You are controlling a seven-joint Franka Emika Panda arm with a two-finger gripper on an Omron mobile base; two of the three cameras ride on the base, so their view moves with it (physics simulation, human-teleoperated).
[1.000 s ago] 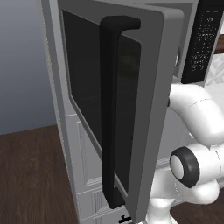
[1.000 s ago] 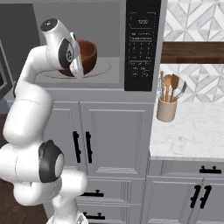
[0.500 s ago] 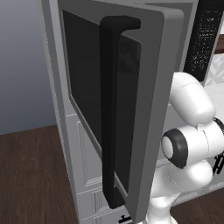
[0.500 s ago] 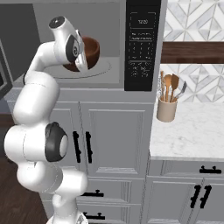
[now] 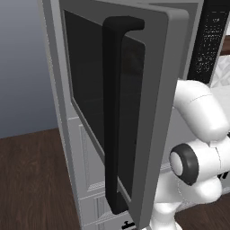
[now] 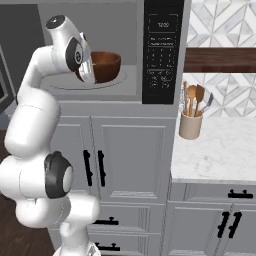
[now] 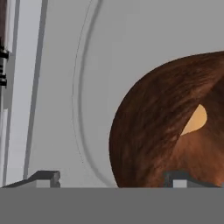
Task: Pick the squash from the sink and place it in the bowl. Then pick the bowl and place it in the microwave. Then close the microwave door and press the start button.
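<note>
Now your gripper (image 7: pixel 111 177) stands spread wide, gripping nothing, its tips either side of the rim of the bowl (image 6: pixel 105 65), which sits on the floor of the microwave (image 6: pixel 90 86) with the squash (image 7: pixel 195 119) inside. Next comes the microwave door (image 5: pixel 152 117): stiff, hinged, probably heavy. Push near its bar handle (image 5: pixel 113 112), far from the hinge.
</note>
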